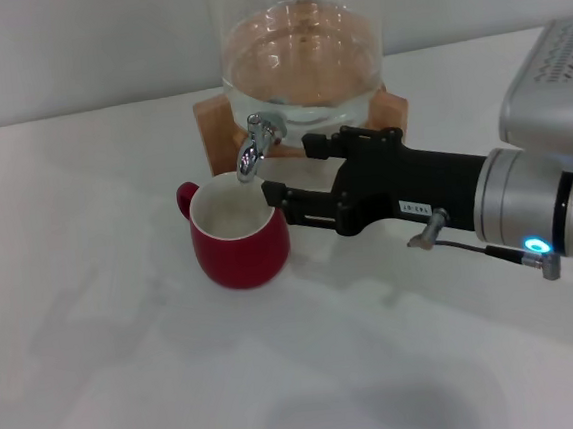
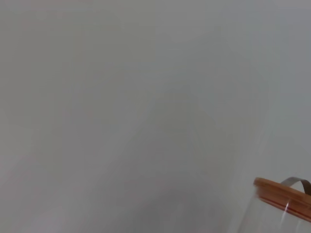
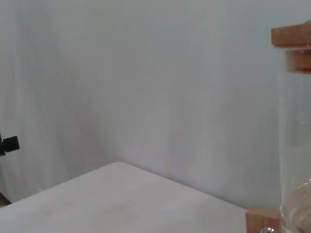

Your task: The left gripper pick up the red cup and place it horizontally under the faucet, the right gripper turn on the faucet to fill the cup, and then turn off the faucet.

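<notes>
Red cup (image 1: pixel 239 241) upright at frame centre beneath the faucet (image 1: pixel 256 143); right gripper (image 1: pixel 285 169), fingers spread wide, beside the spout.

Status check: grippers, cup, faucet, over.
Right gripper open beside the faucet. Left gripper not in view. Red cup upright under the spout. Nothing in the way.

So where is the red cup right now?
In the head view, the red cup stands upright on the white table, under the faucet, beside the right hand.
</notes>
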Motion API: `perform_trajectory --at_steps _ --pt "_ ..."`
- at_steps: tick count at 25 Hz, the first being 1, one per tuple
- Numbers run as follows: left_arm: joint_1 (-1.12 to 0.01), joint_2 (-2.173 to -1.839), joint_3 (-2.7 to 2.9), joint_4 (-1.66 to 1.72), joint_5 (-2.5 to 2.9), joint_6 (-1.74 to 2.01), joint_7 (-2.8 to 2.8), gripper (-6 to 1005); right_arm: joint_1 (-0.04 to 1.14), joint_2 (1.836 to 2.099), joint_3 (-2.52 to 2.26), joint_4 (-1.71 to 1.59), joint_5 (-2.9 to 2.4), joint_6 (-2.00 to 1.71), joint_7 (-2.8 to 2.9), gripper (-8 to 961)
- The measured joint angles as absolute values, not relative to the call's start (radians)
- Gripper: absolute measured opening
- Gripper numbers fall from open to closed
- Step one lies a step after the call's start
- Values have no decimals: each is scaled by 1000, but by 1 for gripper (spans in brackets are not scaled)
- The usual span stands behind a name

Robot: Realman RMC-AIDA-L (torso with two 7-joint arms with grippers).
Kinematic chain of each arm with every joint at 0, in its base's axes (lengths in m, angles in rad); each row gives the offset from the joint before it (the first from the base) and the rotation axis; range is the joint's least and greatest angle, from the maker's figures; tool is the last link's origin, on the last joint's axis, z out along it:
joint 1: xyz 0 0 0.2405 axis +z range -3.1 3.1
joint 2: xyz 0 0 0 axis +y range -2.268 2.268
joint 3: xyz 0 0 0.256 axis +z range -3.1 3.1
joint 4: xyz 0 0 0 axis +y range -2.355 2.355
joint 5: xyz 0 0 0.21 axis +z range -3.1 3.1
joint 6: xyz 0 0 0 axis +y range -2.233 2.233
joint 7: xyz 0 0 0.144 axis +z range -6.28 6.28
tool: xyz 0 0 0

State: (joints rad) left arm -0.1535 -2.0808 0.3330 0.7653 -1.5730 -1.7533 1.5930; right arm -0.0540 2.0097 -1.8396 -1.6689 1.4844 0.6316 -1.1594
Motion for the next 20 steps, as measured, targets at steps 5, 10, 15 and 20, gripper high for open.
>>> perform_trajectory --at_steps 5,10,15,20 --pt "-133 -2086 337 868 -1540 -1764 1511 732 -58 2012 -1843 -1672 1490 641 -1171 721" --pt "-118 -2086 342 908 -1505 -1773 1442 731 -52 2012 -1856 -1672 1491 641 -1173 721" --pt "-98 -2086 338 933 -1497 -1767 1419 730 -33 2014 -1887 -1676 1492 633 -1180 722" --pt "-93 -2086 337 918 -1497 -1738 1421 729 3 2014 -1936 -1678 1493 631 -1183 722"
